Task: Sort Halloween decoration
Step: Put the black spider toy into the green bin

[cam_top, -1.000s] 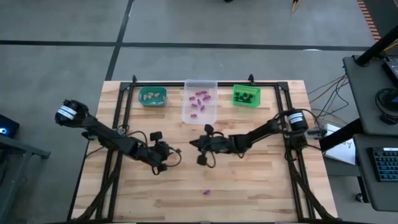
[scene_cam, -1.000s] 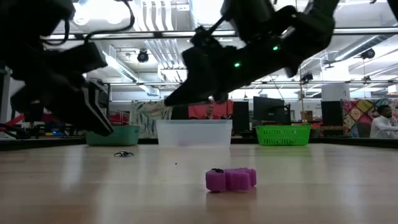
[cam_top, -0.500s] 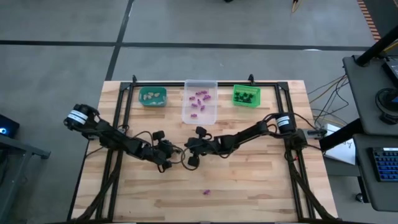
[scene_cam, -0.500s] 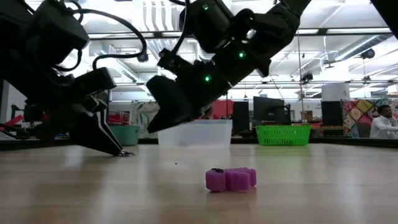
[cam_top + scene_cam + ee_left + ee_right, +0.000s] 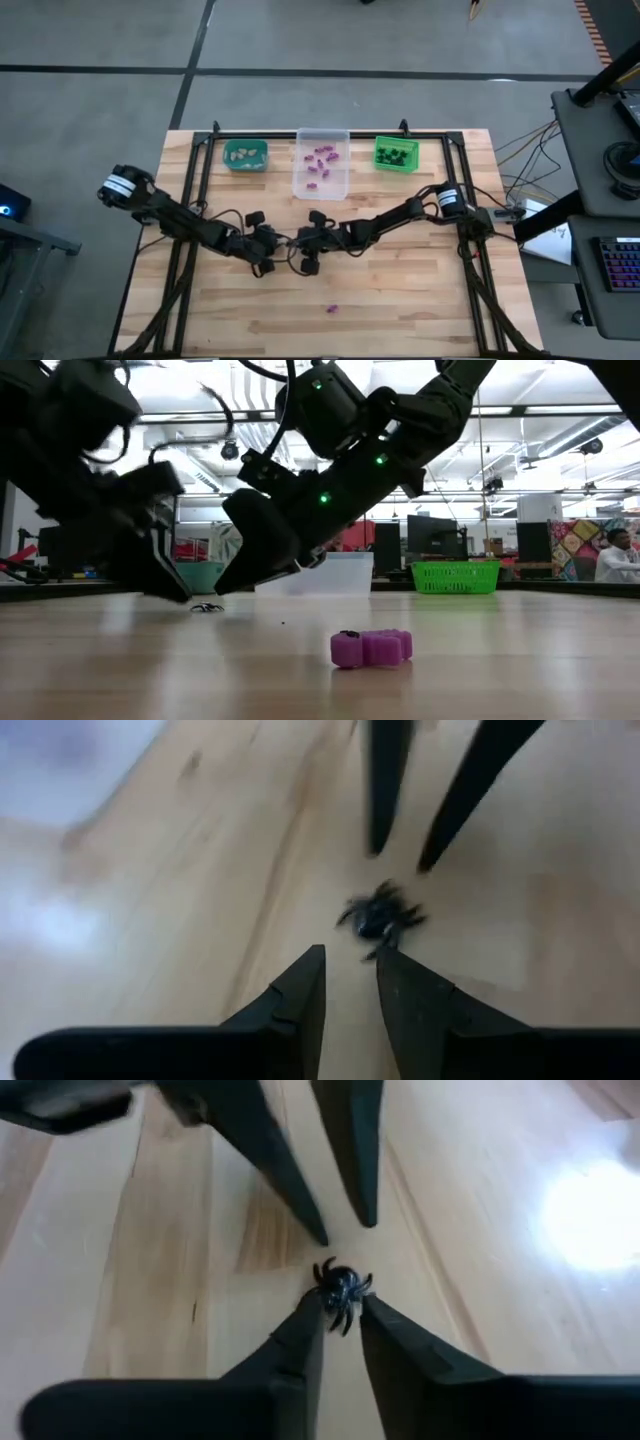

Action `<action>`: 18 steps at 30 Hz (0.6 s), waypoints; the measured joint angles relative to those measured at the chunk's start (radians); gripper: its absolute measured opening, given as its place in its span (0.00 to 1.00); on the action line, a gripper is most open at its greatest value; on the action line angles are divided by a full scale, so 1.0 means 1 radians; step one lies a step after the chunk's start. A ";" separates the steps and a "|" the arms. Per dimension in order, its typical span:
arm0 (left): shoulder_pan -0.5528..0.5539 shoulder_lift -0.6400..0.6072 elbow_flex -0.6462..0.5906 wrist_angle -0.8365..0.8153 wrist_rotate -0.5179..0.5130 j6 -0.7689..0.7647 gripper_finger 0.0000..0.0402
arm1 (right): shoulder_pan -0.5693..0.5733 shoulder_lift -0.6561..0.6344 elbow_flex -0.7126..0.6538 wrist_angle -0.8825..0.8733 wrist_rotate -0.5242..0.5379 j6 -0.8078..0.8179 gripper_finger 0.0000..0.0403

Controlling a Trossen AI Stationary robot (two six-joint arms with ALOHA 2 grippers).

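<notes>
— Where do your two arms stand?
— Your left gripper (image 5: 268, 243) and right gripper (image 5: 300, 243) meet nose to nose at mid-table (image 5: 420, 300), both with fingers slightly apart.
— And the decorations?
— A black spider (image 5: 341, 1286) lies at your right fingertips; a purple trinket (image 5: 371, 648) sits apart nearer the front edge.

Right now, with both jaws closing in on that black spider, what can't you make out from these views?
- Contact between the right gripper and the black spider: right wrist view is too tight to tell.
- Spider in the high view: hidden among both arms.
- Trinkets in the green bin: too small to count.
- Left gripper: blurred.
</notes>
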 joint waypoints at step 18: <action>0.012 0.091 0.003 0.115 -0.036 0.064 0.19 | -0.007 -0.003 0.013 -0.017 0.000 0.025 0.35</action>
